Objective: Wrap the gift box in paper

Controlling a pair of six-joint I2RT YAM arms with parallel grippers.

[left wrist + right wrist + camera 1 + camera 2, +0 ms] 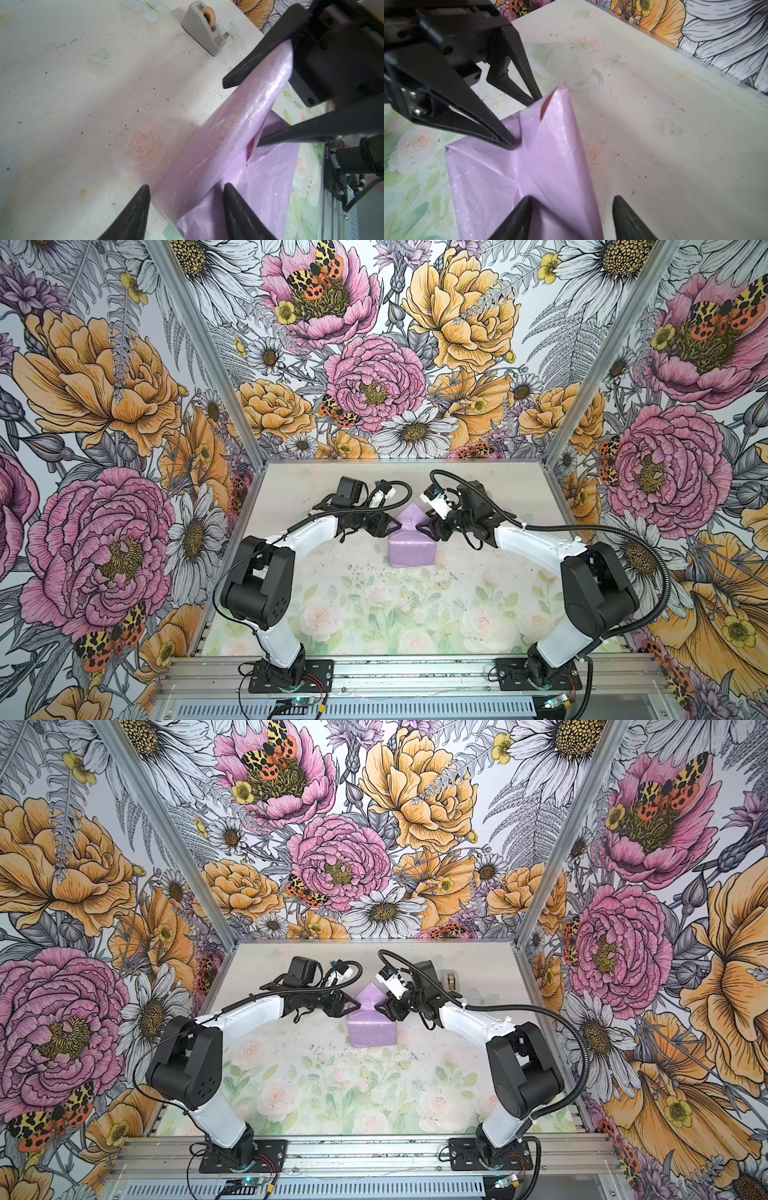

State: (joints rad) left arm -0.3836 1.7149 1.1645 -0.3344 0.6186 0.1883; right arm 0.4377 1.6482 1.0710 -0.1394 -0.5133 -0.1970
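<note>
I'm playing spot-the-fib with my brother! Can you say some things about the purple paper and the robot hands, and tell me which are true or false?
1. The paper shows its lilac side. True.
2. The tape dispenser sits on the paper. False: it stands on the table, apart from the paper.
3. The left hand and right hand reach the paper from opposite sides. True.
4. The paper lies flat. False: it is folded up, with a peak standing.
</note>
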